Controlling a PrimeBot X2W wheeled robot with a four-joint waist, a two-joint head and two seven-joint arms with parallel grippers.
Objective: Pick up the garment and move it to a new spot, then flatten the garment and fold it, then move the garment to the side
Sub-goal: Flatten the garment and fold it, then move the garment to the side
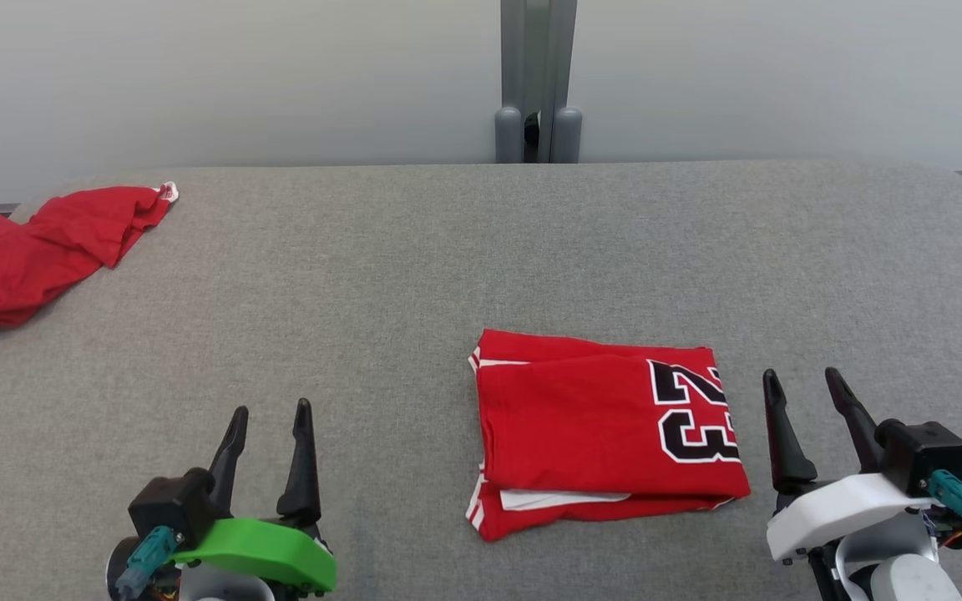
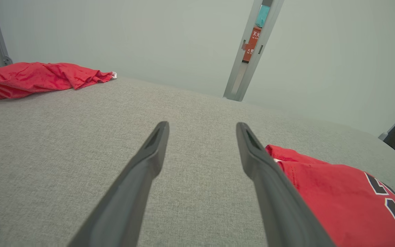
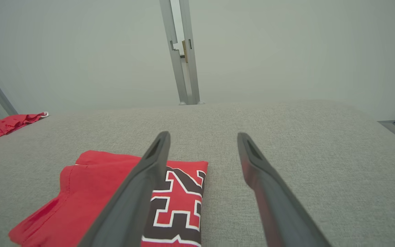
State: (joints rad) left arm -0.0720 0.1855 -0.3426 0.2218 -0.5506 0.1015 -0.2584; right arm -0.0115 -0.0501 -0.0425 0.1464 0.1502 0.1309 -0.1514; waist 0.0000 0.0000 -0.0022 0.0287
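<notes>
Red jersey (image 1: 606,434) lay folded at the table's (image 1: 448,250) front edge; left gripper (image 1: 272,406) and right gripper (image 1: 800,373) stood parted, empty; shifting it aside would require pinching all layers together.

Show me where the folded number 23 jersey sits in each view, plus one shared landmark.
Head view: jersey, lower middle, right of centre.
Left wrist view: jersey, lower right corner.
Right wrist view: jersey, lower left.
Shared landmark: the grey upright post, top of each picture.
</notes>
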